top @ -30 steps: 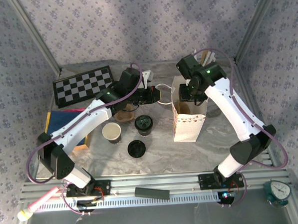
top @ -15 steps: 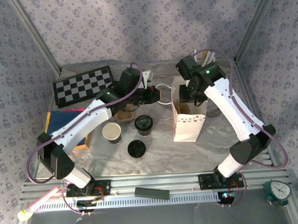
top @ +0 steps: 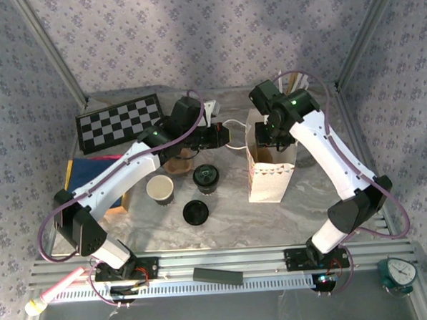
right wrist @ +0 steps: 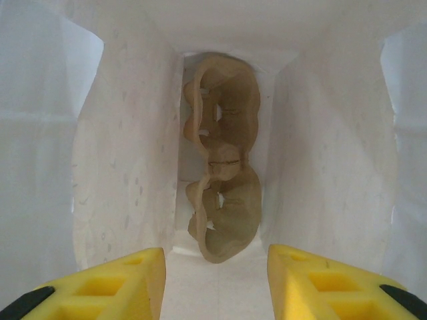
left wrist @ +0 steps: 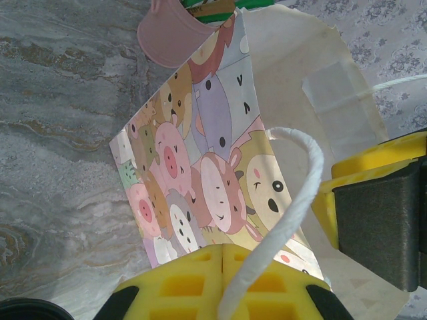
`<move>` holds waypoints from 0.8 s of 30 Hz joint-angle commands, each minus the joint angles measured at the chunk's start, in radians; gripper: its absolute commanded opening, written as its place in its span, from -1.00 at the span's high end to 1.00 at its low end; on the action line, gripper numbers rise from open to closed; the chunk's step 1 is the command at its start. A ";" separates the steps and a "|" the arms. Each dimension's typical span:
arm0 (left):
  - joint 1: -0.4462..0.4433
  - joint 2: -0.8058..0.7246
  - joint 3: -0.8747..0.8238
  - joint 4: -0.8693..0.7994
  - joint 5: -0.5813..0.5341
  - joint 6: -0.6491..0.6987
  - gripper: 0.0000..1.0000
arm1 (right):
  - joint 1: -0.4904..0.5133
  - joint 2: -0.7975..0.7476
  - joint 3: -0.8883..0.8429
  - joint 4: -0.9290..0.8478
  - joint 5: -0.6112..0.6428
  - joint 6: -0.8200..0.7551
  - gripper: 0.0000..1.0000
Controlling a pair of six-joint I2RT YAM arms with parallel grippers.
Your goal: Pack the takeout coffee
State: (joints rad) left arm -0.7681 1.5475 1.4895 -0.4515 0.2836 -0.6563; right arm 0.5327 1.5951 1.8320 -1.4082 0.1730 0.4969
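Step in hand: preparing the container. The takeout coffee, a small dark-sided paper cup with a round black plastic lid [top: 206, 177], stands on the marbled grey counter [top: 231, 227]. It is just left of the tall white paper bag with a cartoon-animal print [top: 270, 177], outside it and gripped by neither arm.

Left end effector [left wrist: 223, 270]: pressed together on the bag's white rope handle [left wrist: 301, 190], which appears to hold the mouth open. Right end effector [right wrist: 215, 280]: fingers spread, nothing between them, positioned in the bag mouth and facing down its interior.

Container contents: the bag holds one brown moulded-pulp cup carrier [right wrist: 223, 157] at its bottom. Whether it sits flat cannot be told. The lidless paper cup with a white inside [top: 160, 188] looks empty; a loose flat black lid [top: 195, 212] lies near it.

Next move, as judged: lift the right end effector clear of the bag and carry it to the lidded cup. Close on the cup wall below the lid, hold the cup upright, and lower it into a carrier pocket with the handle held taut
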 commanded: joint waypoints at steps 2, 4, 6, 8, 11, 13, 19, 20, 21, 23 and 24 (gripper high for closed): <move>-0.006 -0.006 0.020 0.017 0.011 0.005 1.00 | 0.007 0.009 0.028 -0.024 0.019 0.002 0.12; -0.006 -0.007 0.020 0.018 0.010 0.005 1.00 | 0.009 0.011 0.027 -0.023 0.017 0.003 0.12; -0.006 -0.006 0.020 0.018 0.009 0.007 1.00 | 0.010 0.009 0.024 -0.023 0.014 0.006 0.13; -0.006 -0.007 0.020 0.017 0.009 0.006 1.00 | 0.009 0.005 0.017 -0.022 0.000 0.012 0.17; -0.006 -0.005 0.015 0.019 0.009 0.004 1.00 | 0.010 -0.004 0.005 -0.013 -0.018 0.015 0.19; -0.006 -0.003 0.014 0.021 0.009 0.003 1.00 | 0.008 -0.008 -0.007 -0.008 -0.025 0.017 0.20; -0.006 -0.003 0.018 0.017 0.011 0.006 1.00 | 0.004 -0.017 -0.019 -0.006 -0.019 0.019 0.21; -0.006 -0.004 0.017 0.017 0.009 0.005 1.00 | 0.001 -0.018 -0.016 -0.006 -0.018 0.019 0.22; -0.005 -0.004 0.017 0.017 0.011 0.005 1.00 | 0.000 -0.023 -0.014 -0.005 -0.012 0.018 0.22; -0.006 -0.004 0.016 0.019 0.011 0.005 1.00 | -0.010 -0.028 -0.014 0.001 -0.019 0.015 0.23; -0.006 -0.004 0.018 0.021 0.012 0.004 1.00 | -0.015 -0.029 -0.020 0.006 -0.024 0.014 0.23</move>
State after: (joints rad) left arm -0.7681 1.5475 1.4895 -0.4511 0.2836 -0.6563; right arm 0.5293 1.5948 1.8164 -1.4021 0.1520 0.5011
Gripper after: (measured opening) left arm 0.065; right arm 0.387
